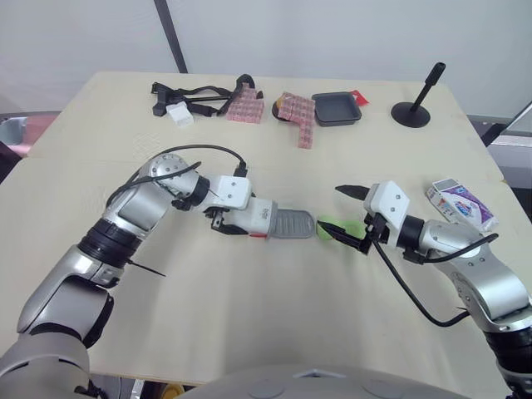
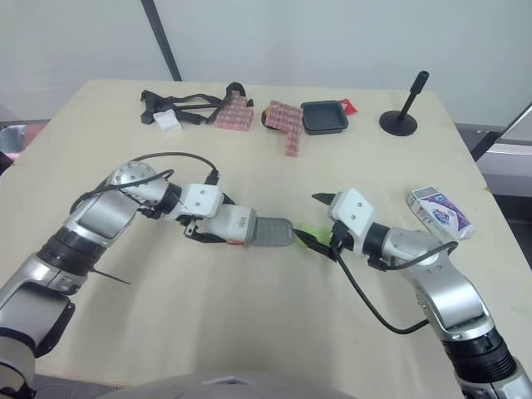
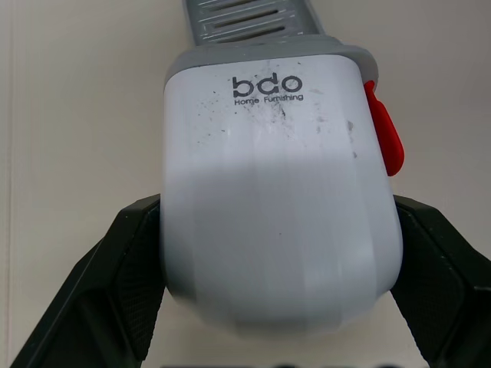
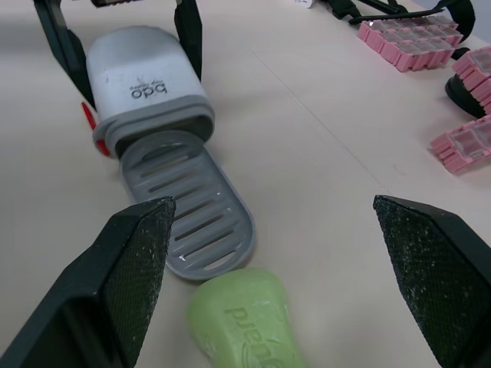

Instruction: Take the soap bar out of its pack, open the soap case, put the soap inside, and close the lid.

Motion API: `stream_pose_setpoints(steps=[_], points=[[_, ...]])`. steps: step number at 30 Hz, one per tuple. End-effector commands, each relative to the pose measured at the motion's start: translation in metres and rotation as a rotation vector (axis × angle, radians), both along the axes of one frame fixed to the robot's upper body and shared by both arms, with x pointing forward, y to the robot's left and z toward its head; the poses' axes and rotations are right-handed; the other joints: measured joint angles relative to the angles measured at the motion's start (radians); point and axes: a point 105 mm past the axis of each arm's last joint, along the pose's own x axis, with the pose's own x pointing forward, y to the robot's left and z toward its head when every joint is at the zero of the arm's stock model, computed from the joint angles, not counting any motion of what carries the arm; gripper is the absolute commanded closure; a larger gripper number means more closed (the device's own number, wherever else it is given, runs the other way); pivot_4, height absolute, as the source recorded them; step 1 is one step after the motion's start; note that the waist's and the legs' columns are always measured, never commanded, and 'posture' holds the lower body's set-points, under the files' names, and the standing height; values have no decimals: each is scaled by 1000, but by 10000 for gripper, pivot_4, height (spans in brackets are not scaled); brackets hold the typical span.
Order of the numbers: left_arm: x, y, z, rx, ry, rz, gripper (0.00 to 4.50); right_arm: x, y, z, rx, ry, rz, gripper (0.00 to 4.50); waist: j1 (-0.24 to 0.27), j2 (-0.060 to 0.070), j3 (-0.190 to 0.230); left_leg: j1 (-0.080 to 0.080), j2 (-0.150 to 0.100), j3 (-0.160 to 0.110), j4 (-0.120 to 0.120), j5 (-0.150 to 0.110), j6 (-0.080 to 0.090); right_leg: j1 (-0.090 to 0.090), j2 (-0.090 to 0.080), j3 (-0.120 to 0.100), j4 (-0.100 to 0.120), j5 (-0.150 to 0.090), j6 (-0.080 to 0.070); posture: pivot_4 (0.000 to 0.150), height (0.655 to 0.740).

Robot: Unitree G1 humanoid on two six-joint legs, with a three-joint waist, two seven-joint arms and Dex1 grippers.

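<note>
Gripping the white plastic soap case (image 4: 146, 77) marked "bdo Home Furnishing", left gripper (image 3: 278, 207) clamps its shell, grey slotted tray (image 4: 192, 207) slid out, green oval soap bar (image 4: 245, 322) on the wooden table (image 1: 249, 316) at the tray's tip, between right gripper (image 1: 347, 214)'s spread-open fingers, embossed lettering unreadable.

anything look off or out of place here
Nothing spilled or broken. The green soap bar lies bare on the table at the tip of the soap case's pulled-out slatted tray. The case's white shell is scuffed.
</note>
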Motion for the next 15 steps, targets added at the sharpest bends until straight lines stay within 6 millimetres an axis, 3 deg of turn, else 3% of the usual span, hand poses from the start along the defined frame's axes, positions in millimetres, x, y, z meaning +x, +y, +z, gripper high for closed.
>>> stream_pose_setpoints(steps=[1, 10, 15], points=[[2, 9, 15, -22, -47, 17, 9795, -2, -1, 3, -28, -14, 27, 625, 0, 0, 0, 0, 0, 0, 0, 0, 0, 0, 0, 0, 0, 0, 0, 1500, 7400], [-4, 34, 14, -43, -26, 35, 9795, -7, -12, 1, -69, 5, 55, 625, -1, 0, 0, 0, 0, 0, 0, 0, 0, 0, 0, 0, -1, 0, 0, 1500, 7400], [-7, 51, 11, -160, 17, 89, 9795, -10, -17, 2, -83, 12, 61, 625, -1, 0, 0, 0, 0, 0, -1, 0, 0, 0, 0, -1, -2, 0, 0, 1500, 7400]])
